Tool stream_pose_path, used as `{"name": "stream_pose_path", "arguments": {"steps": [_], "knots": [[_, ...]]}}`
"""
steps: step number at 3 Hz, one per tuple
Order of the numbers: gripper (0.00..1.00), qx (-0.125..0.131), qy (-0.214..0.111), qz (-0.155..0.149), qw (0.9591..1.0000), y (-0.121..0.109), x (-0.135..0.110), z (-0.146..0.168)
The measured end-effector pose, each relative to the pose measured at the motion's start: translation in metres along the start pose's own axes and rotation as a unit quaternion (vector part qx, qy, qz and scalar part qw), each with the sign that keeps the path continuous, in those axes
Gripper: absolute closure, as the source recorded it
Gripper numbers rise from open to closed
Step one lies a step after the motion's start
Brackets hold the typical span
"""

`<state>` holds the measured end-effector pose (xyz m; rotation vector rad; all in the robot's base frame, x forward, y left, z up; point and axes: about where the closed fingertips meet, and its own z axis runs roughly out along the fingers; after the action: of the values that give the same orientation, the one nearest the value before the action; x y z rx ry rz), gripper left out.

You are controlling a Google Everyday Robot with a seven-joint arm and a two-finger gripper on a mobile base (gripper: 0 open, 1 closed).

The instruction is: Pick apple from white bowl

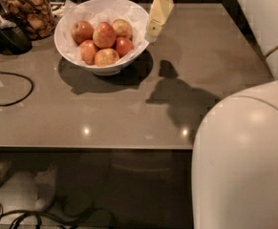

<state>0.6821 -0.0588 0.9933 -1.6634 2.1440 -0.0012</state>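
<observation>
Nearest to the camera, well in front of the bowl and to its right, is the white body (pixel 243 166) of the robot, and it hides a corner of the grey table (pixel 129 118). A dark cable (pixel 15 90) lies on the table in front of the bowl on the left side, and the shadow (pixel 184 101) of the arm falls in front on the right side. The white bowl (pixel 105 68) stands near the back of the table, lined with crinkled white paper, and six apples are packed inside it. The apple (pixel 104 35) lies in the middle of the bowl, on top of the pile. It is round, red-orange with yellowish streaks, and looks a little bigger than its neighbours, which touch it on several sides. I judge it firm, rather heavy and smooth, so it can slip; a hold across its widest part from above seems best, where the top is free. The gripper (pixel 153 31) hangs just beside the right rim of the bowl, above the table and not touching the apple; it is wide open. Behind the bowl on the left stands a glass jar (pixel 31 14) with brown snacks.
</observation>
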Motion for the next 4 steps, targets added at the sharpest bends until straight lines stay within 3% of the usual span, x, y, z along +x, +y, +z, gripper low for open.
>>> {"name": "stream_pose_path", "arguments": {"steps": [2, 4], "knots": [[0.00, 0.002, -0.020, -0.004, 0.9998, -0.011, -0.044, 0.019], [0.00, 0.005, -0.021, -0.011, 0.9997, -0.015, -0.067, 0.027]]}}
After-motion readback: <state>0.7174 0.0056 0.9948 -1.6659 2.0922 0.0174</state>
